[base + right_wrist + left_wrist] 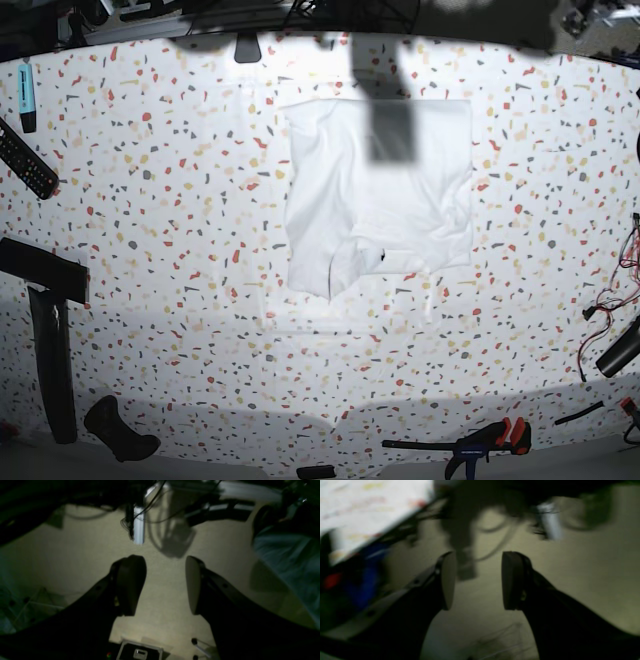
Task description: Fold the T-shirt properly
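The white T-shirt [375, 195] lies flat in a rough rectangle at the middle back of the speckled table [180, 260], with a wrinkled flap at its lower left corner. Both arms hang off the table, away from the shirt. In the left wrist view my left gripper [478, 580] is open over beige floor, with nothing between its pads. My right gripper [162, 585] is likewise open and empty above the floor. The T-shirt appears in neither wrist view.
A black remote [25, 160] and a teal marker [27, 95] lie at the table's left edge. A red-handled clamp [480, 438] sits at the front edge and cables [605, 305] at the right. The table's edge [370, 510] shows in the blurred left wrist view.
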Robot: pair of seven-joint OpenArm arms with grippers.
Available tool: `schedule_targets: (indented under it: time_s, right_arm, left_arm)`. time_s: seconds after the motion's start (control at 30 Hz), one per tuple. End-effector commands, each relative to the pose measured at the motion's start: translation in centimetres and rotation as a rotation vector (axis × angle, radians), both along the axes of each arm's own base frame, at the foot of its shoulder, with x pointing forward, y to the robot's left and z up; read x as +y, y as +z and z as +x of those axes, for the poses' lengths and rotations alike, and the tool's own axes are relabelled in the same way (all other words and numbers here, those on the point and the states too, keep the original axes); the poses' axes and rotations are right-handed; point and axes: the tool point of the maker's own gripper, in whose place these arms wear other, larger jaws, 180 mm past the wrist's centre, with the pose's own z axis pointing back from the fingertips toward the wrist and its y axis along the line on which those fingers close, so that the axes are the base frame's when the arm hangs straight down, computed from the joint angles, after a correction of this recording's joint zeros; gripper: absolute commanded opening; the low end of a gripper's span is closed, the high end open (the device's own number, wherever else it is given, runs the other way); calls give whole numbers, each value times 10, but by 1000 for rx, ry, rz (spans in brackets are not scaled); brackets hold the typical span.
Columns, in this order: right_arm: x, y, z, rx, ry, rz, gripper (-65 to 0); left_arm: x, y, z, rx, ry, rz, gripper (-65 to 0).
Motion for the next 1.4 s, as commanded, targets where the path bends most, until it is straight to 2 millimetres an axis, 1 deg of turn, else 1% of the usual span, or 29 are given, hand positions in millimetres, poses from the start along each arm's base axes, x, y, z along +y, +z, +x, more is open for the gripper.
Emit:
schedule_targets:
  time_s: [0.0, 0.07, 0.13, 0.27, 0.37, 0.43, 0.5, 0.57, 0.6, 0.67, 0.73, 0.8, 0.83, 0.9, 0.97, 1.03, 1.1, 1.2, 1.3, 1.37]
  right_arm:
    - [2, 1, 0, -15, 16, 3, -353]
    - [3, -12, -6, 4, 8, 16, -353]
    - [6, -29, -16, 48, 14, 44, -353]
    - [21, -64, -38, 93, 19, 168, -353]
    - [31, -91, -54, 139, 40, 241, -353]
    - [38, -110, -55, 135, 37, 287, -353]
    - [49, -129, -45, 82, 4, 343, -353]
    - [60, -148, -36, 37, -26, 383, -353]
    - [65, -159, -37, 39, -21, 388, -353]
    - [70, -185, -46, 80, 7, 378, -353]
    - [71, -210, -57, 140, 36, 351, -353]
    - [61, -235, -63, 183, 16, 288, -353]
    - [54, -246, -64, 195, -12, 249, -353]
    - [45, -266, -67, 225, -69, 183, -353]
    - [41, -280, -71, 252, -92, 145, -353]
    - [39, -289, -70, 260, -95, 131, -353]
    - [37, -294, -67, 268, -104, 123, -353]
    - [35, -297, -53, 251, -108, 120, -353]
    - [34, -300, -39, 209, -30, 101, -353]
    - [33, -300, -34, 193, 2, 91, -353]
  left_arm:
    - [-1, -4, -7, 18, -14, -22, -369]
    - [0, -20, -19, 54, -33, -61, -369]
    - [9, -43, -32, 119, -9, -62, -369]
    - [23, -100, -61, 252, 70, -70, -369]
    - [33, -144, -81, 323, 74, -58, -369]
    - [34, -169, -93, 367, 92, -61, -369]
    - [28, -191, -96, 377, 122, -80, -369]
    - [14, -210, -92, 344, 157, -122, -369]
    - [7, -219, -88, 327, 167, -139, -369]
    - [-9, -234, -83, 321, 188, -163, -369]
    - [-24, -246, -83, 350, 205, -169, -369]
    - [-34, -257, -81, 353, 219, -154, -369]
    - [-35, -263, -79, 340, 241, -127, -369]
    - [-28, -273, -72, 293, 289, -28, -369]
    - [-24, -278, -69, 250, 277, 64, -369]
    - [-31, -280, -70, 245, 239, 82, -369]
    - [-41, -280, -71, 251, 241, 69, -369]
    - [-49, -281, -74, 257, 243, 56, -369]
    - [-49, -281, -73, 250, 244, 54, -369]
    - [-48, -281, -71, 247, 243, 56, -369]
